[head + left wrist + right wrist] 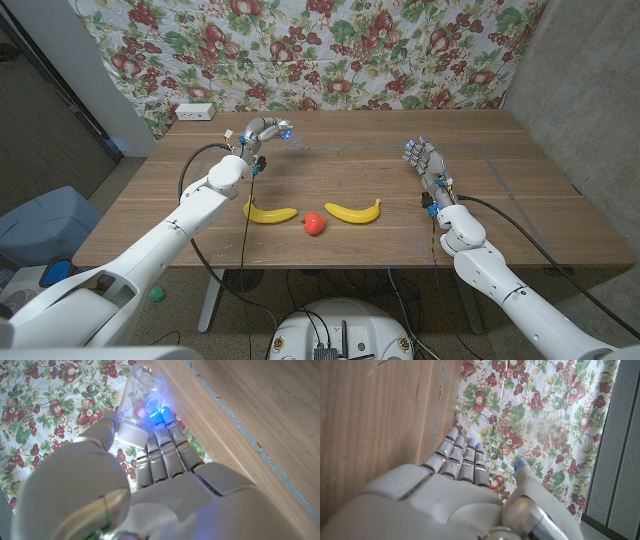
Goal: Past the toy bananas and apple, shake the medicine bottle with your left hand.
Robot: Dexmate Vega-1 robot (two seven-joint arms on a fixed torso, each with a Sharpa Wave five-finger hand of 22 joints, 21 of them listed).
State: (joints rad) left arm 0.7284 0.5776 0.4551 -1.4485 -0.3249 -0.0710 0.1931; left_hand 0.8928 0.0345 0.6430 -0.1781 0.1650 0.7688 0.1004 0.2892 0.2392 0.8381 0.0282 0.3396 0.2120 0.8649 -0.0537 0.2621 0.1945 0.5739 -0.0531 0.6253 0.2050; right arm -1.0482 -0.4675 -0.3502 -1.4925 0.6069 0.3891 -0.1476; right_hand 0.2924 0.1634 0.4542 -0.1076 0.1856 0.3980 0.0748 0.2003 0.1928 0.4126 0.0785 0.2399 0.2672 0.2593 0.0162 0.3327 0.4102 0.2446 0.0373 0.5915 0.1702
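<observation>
medicine bottle (137, 402) — clear, held off the wooden table (520, 190) past the bananas (352, 211) and apple (314, 224), gripped between left hand (262, 135) thumb and fingers. right hand (424, 160) open, holding nothing. risk: smooth plastic slips out mid-shake — grip looks shallow.

Two bananas (271, 212) (354, 211) and apple (314, 224) line up at 6 o'clock of counter (520, 200) centre, small gaps between. Bare wood from 12 to 3 o'clock.

a fruit-patterned cloth (330, 50) is hung behind the wooden surface (540, 200). a white power strip (193, 112) is seen at the far left edge; a blue bin (45, 225) on the floor.
</observation>
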